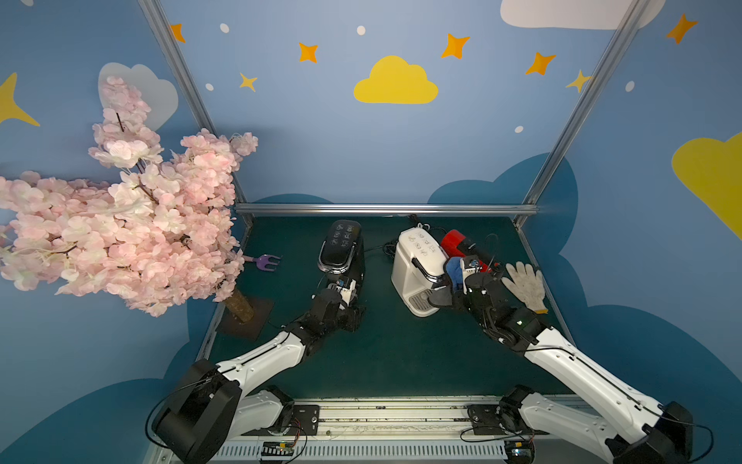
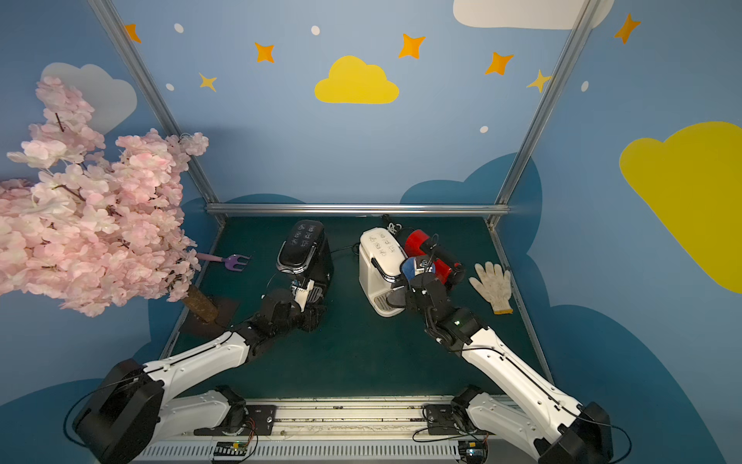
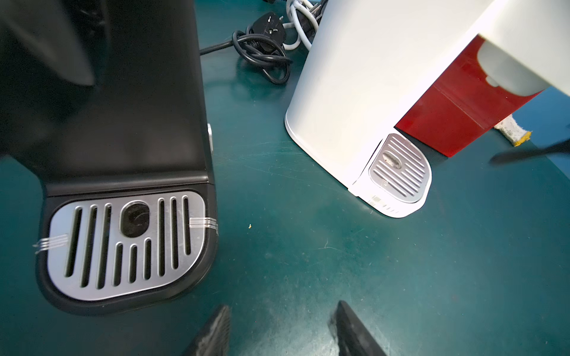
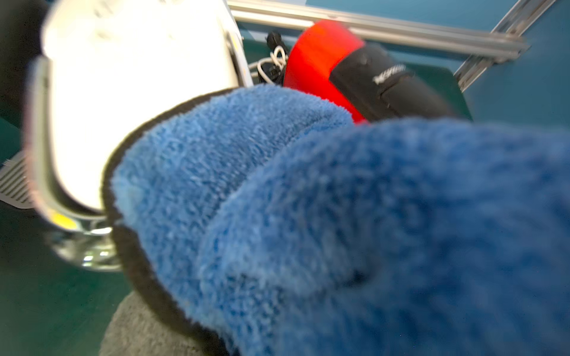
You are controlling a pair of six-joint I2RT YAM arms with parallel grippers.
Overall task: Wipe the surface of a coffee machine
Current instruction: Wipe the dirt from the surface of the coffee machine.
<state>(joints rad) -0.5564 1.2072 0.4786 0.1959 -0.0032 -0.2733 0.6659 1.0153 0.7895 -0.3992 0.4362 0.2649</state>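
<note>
Right jaws, clamped on the cloth [image 4: 277, 200], should press it flat across the white machine [image 1: 415, 263]; left jaws half-open, empty.

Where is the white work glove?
In both top views the white work glove lies at the right edge of the mat, beside the red coffee machine.

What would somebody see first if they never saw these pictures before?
The big pink blossom tree at the left edge of the table grabs you first. Then the fluffy blue cloth, clamped in the right hand by the white coffee machine, with a red machine beside it.
</note>
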